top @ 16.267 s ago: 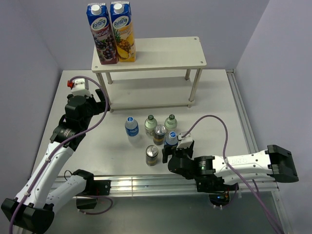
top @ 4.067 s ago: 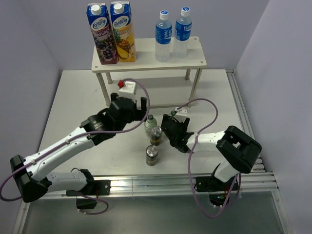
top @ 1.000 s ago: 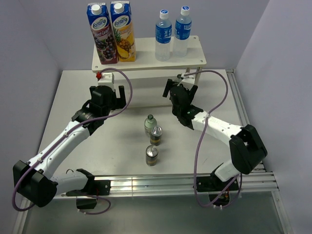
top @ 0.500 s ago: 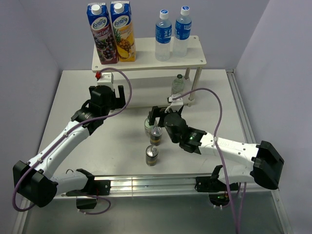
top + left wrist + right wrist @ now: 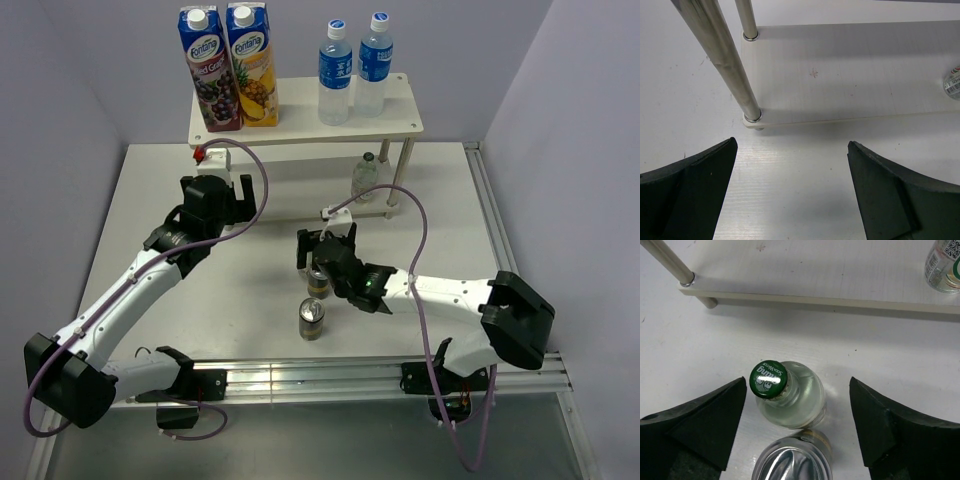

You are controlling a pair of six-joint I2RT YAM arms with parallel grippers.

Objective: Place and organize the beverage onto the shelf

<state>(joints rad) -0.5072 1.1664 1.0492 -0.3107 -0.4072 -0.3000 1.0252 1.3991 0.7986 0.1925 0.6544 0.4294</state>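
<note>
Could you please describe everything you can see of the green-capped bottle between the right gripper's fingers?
The soda water bottle is short, with a clear body holding clear liquid and a green cap printed "Soda Water". It stands upright on the white table, just in front of the shelf's lower board. The right gripper is open around it, with neither finger touching. A silver-topped can stands right beside it; whether they touch cannot be told.

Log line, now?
right gripper open over green-capped bottle | left gripper open near shelf | shelved: two water bottles, one short bottle
</note>
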